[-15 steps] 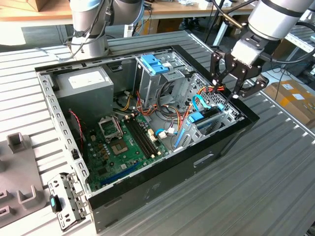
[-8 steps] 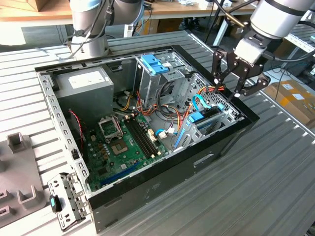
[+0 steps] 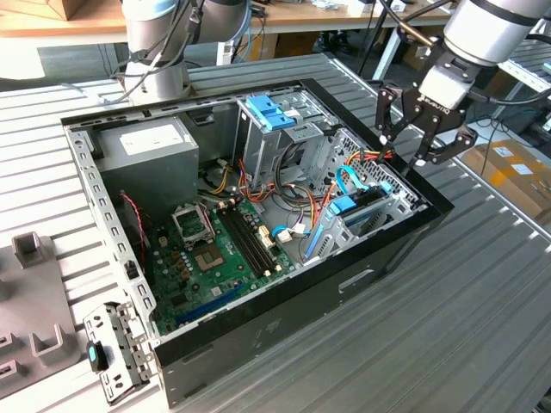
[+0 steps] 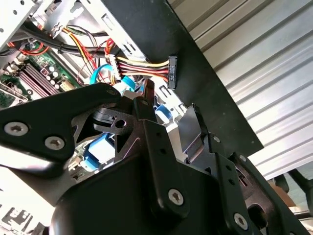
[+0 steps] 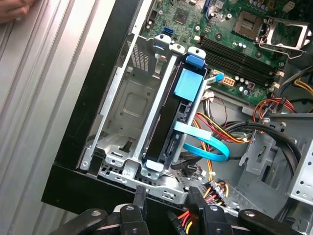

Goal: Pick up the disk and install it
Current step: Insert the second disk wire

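Ribbed grey workbench under open computer case; disk seated upright in drive cage at case's edge; gripper above that corner, fingers apart, holding nothing

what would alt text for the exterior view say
A robot arm's pincer hovers over the drive cage at the exterior view's right of an open computer case, its motherboard exposed; a power-supply box sits behind.

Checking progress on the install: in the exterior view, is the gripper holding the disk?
No. The gripper hangs above the case's edge with nothing between its fingers, while the disk sits upright in the drive cage.
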Controlling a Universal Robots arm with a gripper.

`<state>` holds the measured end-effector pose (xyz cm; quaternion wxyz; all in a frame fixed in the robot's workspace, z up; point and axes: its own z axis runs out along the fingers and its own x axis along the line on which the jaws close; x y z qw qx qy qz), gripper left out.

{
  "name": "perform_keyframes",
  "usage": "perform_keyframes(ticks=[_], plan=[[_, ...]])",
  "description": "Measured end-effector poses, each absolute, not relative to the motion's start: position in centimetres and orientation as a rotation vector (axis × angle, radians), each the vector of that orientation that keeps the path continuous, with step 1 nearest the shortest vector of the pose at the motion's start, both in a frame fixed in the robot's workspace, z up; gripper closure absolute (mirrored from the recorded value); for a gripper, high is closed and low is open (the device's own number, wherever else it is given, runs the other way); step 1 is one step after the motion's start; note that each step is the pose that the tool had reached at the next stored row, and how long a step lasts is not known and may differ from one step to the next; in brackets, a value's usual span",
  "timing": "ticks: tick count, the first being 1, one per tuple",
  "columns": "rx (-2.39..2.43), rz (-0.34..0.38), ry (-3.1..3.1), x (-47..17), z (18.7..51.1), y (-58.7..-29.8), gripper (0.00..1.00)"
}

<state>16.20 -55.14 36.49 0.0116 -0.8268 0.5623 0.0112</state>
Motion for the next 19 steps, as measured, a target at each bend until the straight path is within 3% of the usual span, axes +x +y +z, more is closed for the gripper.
perform_keyframes(ticks=[19], plan=[[-2.788,0.039,1.403,17.4,36.4,-54.6,0.53]])
